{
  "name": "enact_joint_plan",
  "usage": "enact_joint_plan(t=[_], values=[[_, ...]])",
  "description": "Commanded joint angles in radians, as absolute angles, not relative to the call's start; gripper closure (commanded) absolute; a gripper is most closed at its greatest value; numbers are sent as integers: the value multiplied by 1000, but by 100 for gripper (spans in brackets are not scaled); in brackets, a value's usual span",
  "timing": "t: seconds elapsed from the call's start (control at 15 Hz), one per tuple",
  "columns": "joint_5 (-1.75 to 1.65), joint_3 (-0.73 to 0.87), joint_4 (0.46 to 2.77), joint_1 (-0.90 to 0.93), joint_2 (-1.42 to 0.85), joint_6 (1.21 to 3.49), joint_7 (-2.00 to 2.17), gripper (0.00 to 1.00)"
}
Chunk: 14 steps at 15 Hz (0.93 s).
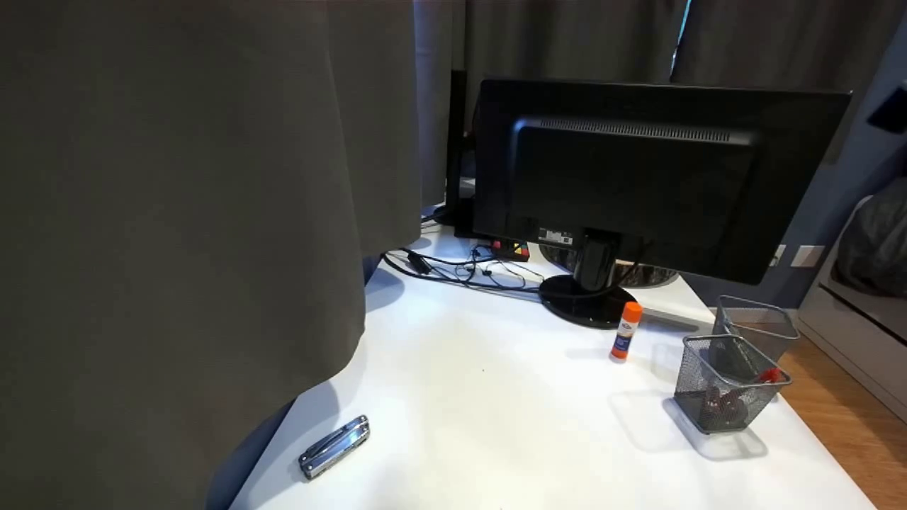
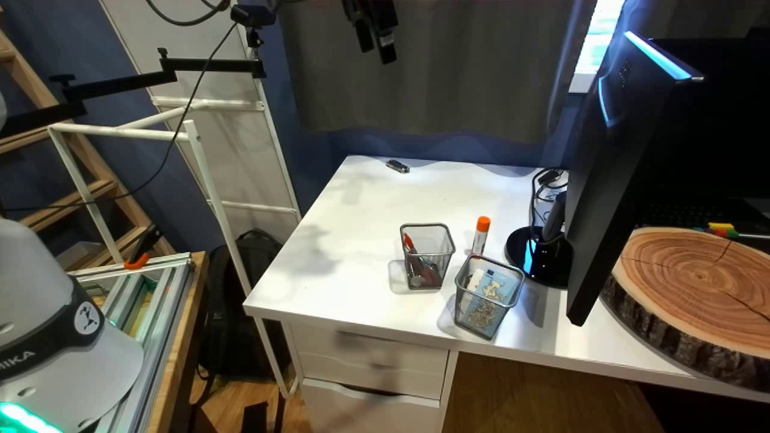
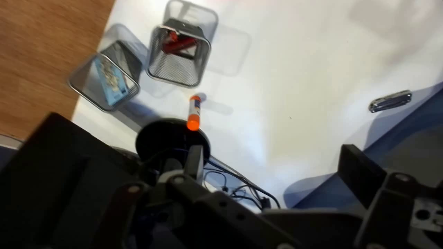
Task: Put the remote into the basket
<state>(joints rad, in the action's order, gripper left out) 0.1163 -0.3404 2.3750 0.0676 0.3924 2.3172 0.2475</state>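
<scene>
The remote (image 1: pixel 334 447) is a small slim oblong bar with a shiny silver and dark face, much like a folded multi-tool. It lies on the white table by the curtain side, also in an exterior view (image 2: pixel 397 166) and the wrist view (image 3: pixel 390 101). Two grey wire-mesh baskets stand at the opposite end. One basket (image 2: pixel 428 226) holds red and dark items and also shows in the wrist view (image 3: pixel 178 84). The other basket (image 2: pixel 488 297) holds a blue card (image 3: pixel 111 81). My gripper (image 3: pixel 271 160) is open and empty, high above the table; it also shows in an exterior view (image 2: pixel 378 48).
An orange-capped glue stick (image 1: pixel 626 331) stands upright between the baskets and the black monitor (image 1: pixel 638 184). Black cables (image 1: pixel 460 280) lie by the monitor's base. A dark curtain (image 1: pixel 212 212) hangs at the table's edge near the remote. A wood slab (image 2: pixel 701 282) lies behind the monitor.
</scene>
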Motion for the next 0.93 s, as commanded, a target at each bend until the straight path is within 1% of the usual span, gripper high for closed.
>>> enact_joint_plan(t=[0.0, 0.2, 0.27, 0.33, 0.67, 0.87], values=[[132, -325, 2138, 163, 158, 2337, 163, 0], [161, -338, 1976, 242, 37, 2268, 101, 0], [118, -318, 2100, 224, 125, 2330, 157, 0], [118, -320, 2067, 240, 98, 2323, 160, 0], [117, -305, 2077, 238, 101, 2323, 159, 0], [146, -337, 1947, 287, -114, 2345, 43, 0]])
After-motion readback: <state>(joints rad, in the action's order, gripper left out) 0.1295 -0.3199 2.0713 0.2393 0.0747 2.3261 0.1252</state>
